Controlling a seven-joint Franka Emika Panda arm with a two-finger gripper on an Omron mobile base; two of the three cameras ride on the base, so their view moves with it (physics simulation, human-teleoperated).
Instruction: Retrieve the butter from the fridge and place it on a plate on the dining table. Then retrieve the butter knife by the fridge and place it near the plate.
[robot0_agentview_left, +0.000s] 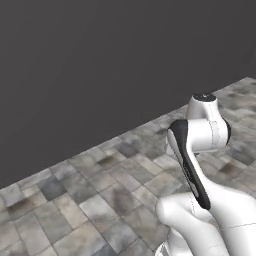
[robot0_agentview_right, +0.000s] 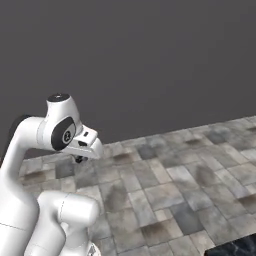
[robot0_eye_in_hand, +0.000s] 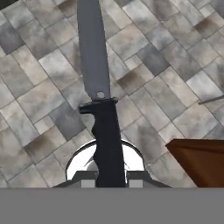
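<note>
A dark grey wall rises behind the stone-tiled floor. Above that floor the gripper is clamped narrow on the black handle of the butter knife, whose grey blade points away from the hand over the tiles

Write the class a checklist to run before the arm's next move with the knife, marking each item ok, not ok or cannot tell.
1. Knife in gripper: ok, handle sits between the closed fingers.
2. Blade points away from the hand: ok.
3. Floor under the blade is bare tile: ok.
4. Plate in sight: not ok.
5. Table in sight: cannot tell; a brown wooden corner shows in the hand view and a black marbled corner in the right base view.
6. Butter on plate: cannot tell.
</note>
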